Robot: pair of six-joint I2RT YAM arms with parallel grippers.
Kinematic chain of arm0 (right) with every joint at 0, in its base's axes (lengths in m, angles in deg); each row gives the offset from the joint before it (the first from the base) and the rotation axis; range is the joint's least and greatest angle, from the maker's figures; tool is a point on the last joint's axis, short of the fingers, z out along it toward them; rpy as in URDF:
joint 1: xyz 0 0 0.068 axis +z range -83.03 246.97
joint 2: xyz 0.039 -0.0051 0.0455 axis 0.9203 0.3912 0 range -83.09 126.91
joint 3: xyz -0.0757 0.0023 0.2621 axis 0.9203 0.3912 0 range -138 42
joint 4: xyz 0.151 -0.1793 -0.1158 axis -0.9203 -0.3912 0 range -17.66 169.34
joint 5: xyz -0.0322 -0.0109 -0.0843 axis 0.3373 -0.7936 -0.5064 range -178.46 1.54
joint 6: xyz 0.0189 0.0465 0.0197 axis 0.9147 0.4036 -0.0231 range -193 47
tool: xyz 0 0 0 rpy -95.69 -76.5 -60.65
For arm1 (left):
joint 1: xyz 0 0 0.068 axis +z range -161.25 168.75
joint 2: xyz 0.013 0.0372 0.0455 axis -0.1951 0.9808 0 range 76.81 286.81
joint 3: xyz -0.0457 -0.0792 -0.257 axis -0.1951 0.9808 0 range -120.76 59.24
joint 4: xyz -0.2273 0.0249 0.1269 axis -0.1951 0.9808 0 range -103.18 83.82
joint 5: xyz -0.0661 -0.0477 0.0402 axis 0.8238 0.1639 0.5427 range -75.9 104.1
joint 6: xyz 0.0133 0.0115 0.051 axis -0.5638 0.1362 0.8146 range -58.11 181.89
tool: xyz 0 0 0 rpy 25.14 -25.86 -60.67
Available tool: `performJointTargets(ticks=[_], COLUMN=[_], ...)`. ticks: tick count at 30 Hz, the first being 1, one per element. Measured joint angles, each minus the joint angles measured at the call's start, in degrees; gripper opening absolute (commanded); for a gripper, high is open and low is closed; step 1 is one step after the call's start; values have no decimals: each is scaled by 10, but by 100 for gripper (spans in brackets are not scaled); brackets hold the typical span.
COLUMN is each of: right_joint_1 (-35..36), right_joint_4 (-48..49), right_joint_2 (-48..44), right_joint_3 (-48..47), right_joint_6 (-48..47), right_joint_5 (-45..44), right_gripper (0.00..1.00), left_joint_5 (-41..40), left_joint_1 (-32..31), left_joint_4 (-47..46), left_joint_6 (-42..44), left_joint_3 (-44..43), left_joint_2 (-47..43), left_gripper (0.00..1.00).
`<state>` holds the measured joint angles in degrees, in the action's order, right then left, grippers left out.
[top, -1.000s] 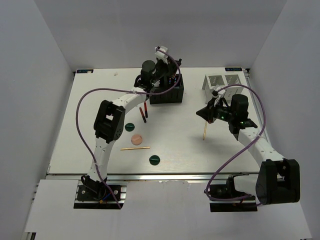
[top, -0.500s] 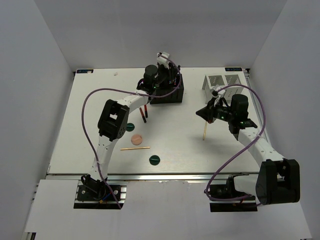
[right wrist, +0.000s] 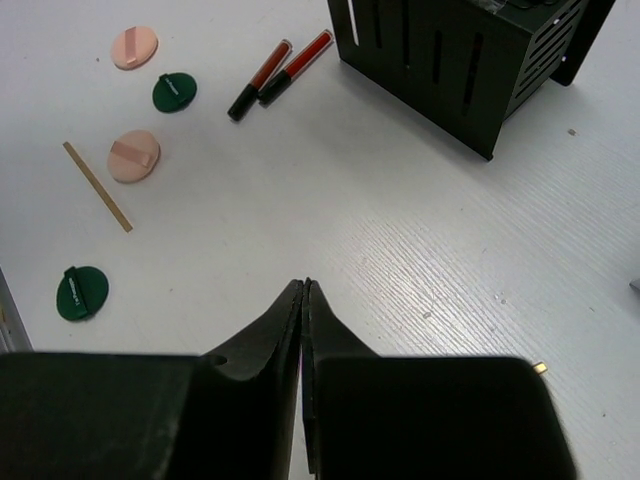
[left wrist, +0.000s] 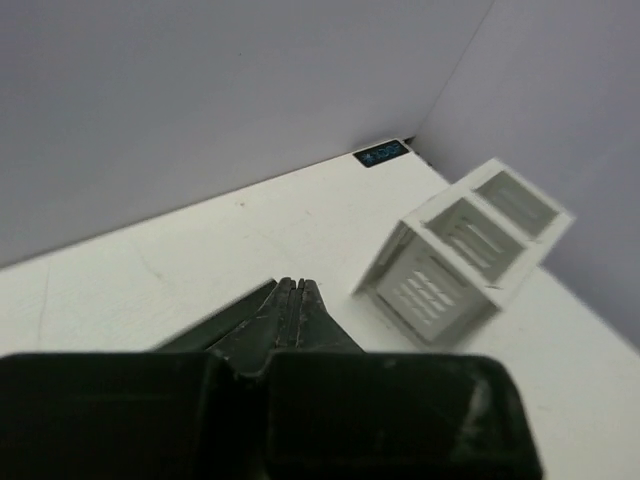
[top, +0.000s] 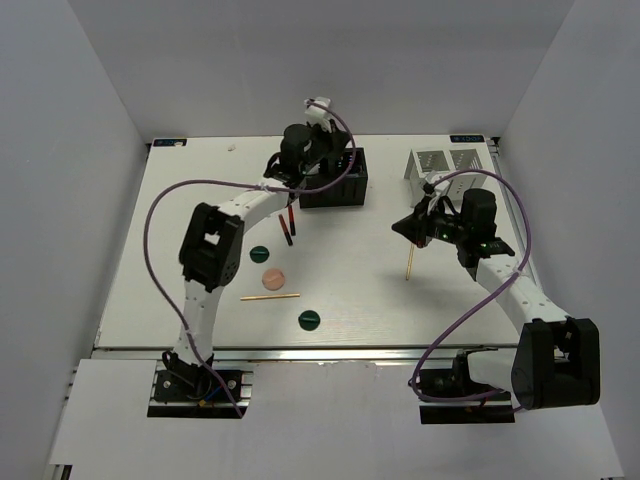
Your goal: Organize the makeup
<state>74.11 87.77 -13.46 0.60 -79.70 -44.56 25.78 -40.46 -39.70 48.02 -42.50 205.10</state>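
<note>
White worktop [top: 360,290]; left tool [left wrist: 293,290] and right tool [right wrist: 303,292] both pinched closed, empty. Right must open, then straddle tan stick [top: 409,262] mid-length.

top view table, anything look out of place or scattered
Yes: one tan stick lies alone near the right gripper, apart from the other tan stick, the green discs and the red pencils, all loose on the table.

Pencils [right wrist: 280,73] left of crate [right wrist: 450,60]; discs [right wrist: 134,156] nearer; slotted box [top: 440,163] right.
</note>
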Motion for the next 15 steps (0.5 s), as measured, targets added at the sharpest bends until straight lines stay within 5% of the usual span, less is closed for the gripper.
performJointTargets(ticks=[3,6,9,10,15], right_joint_1=[0,0,0,0,0], right_joint_4=[-10,-17,-24,-24,-31], right_joint_2=[0,0,1,1,7], right_joint_3=[0,0,0,0,-1], right_joint_6=[-14,-23,-28,-29,-35], right_joint_5=[-1,-2,-4,-5,-7], right_gripper=[7,8,9,9,12], left_joint_5=[-24,-68,-108,-121,-186], left_joint_1=[3,14,55,77,144], left_joint_4=[44,107,147,162,275], left_joint_6=[-43,-106,-180,-207,-305], left_joint_3=[88,197,279,306,355], left_joint_2=[-118,-289,-441,-483,-521], left_gripper=[2,37,45,55,61])
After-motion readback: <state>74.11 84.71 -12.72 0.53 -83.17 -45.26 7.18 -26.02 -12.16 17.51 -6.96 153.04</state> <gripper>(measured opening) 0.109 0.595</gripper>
